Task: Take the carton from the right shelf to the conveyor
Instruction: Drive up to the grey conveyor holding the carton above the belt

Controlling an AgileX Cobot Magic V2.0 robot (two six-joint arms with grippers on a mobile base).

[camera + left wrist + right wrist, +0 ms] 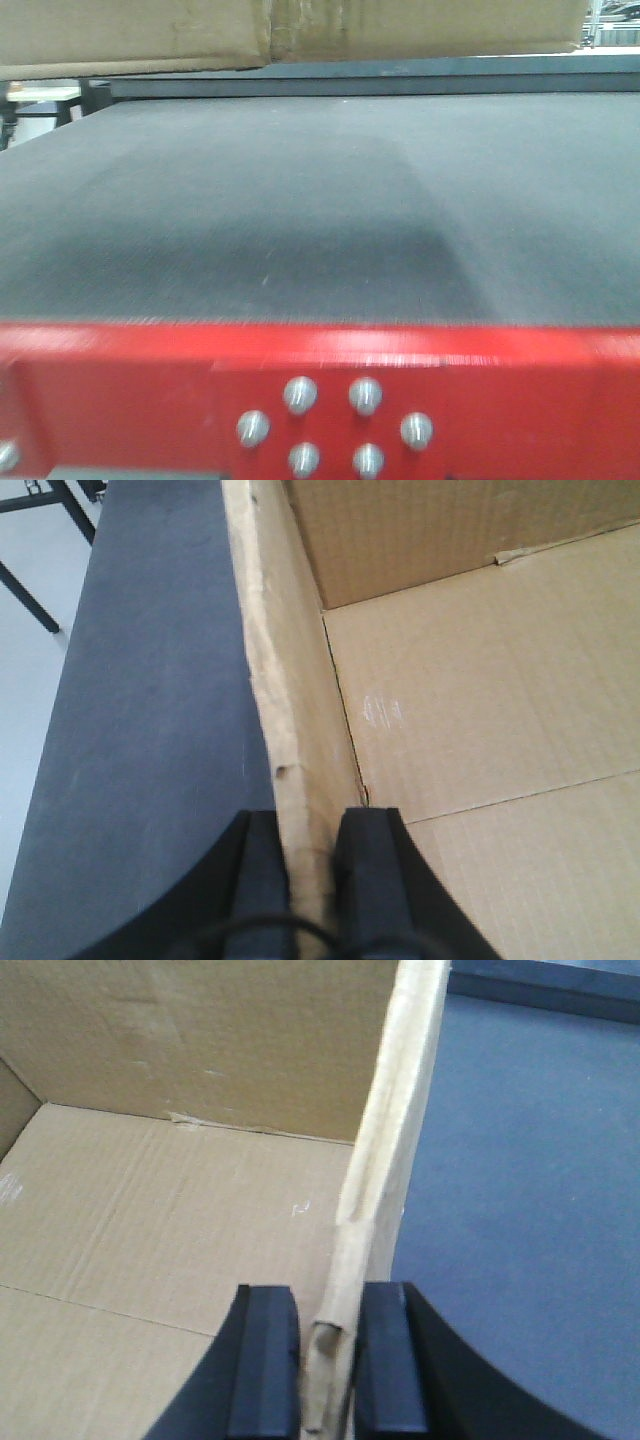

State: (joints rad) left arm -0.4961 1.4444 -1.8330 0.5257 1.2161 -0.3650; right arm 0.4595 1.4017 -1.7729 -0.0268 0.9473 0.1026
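The brown carton shows only as its underside along the top of the front view, above the far part of the dark grey conveyor belt, which has a red front edge. My left gripper is shut on the carton's left wall, one finger outside and one inside. My right gripper is shut on the carton's right wall in the same way. The open carton's inside is empty in both wrist views. The belt lies below beside each wall. The right shelf is out of view.
Several round screw heads sit in the red front plate. A dark frame rail runs along the belt's far side. Pale floor and dark metal legs show left of the belt.
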